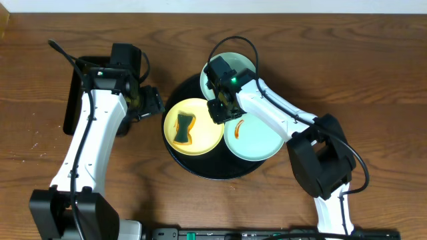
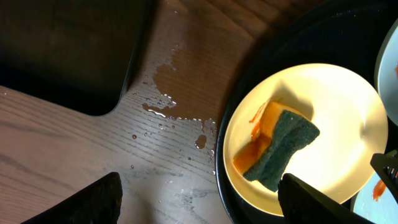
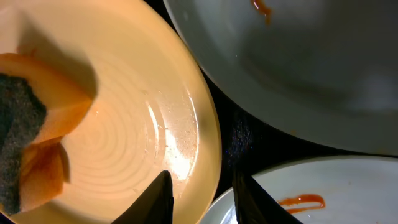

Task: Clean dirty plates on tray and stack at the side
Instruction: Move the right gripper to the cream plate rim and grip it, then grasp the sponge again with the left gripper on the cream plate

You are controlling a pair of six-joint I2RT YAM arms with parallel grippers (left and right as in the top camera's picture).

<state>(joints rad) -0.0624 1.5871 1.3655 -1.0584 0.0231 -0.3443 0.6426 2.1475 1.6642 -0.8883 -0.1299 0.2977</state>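
Nearest the arm bases: mint-blue plate (image 1: 260,141) on the round black tray (image 1: 200,167), front right. It has a thin orange smear (image 1: 238,127) near its left edge.

Just left of it, also on the tray: yellow plate (image 1: 208,130). It carries a sponge (image 2: 280,149), green scourer face over orange body, with orange streaks beneath.

Right tool (image 3: 201,180) is low where these two plates nearly meet. Jaws part-way apart, the yellow plate's right rim between them. One finger is over the yellow plate, the other over the near mint one. No clamp on the rim visible.

Left tool (image 2: 199,180) hangs over the wet counter (image 2: 74,149) just left of the tray. Jaws wide, holding nothing, yellow plate off to its right.

Farther back on the tray: second mint-blue plate (image 1: 245,65), partly under the right arm, also smeared.

Far left: rectangular black tray (image 1: 70,110).
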